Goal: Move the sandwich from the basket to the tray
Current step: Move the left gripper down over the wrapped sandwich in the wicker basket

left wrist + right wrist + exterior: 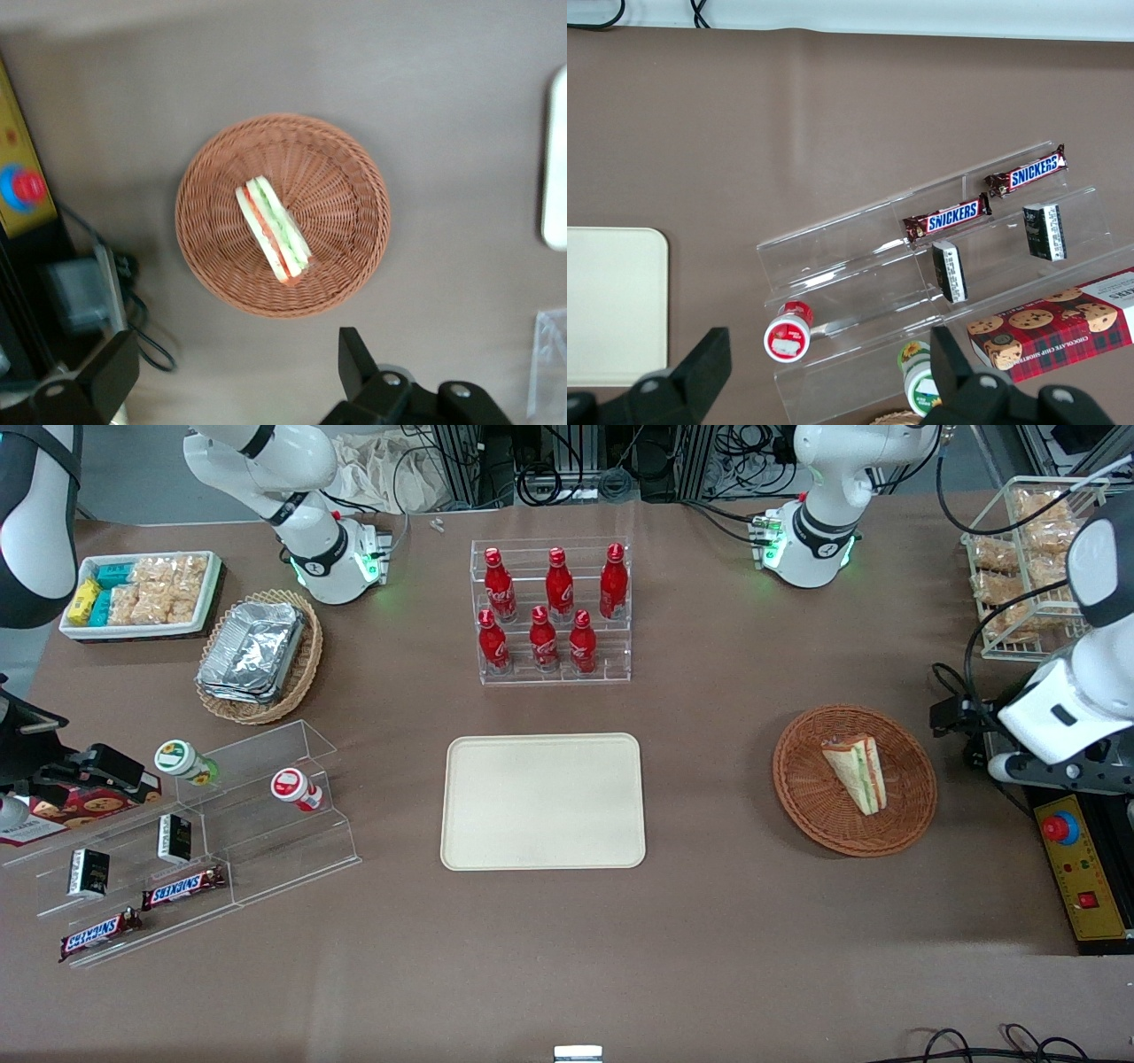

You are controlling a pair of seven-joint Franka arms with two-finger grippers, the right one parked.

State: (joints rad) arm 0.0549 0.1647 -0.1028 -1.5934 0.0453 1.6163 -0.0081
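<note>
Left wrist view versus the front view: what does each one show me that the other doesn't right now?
Only the left wrist view shows the gripper, open and empty, held apart from the basket. Only the front view shows the whole bare tray, the cola bottles and the foil containers. Both show the sandwich lying in the basket, the red button box and the brown table.
</note>
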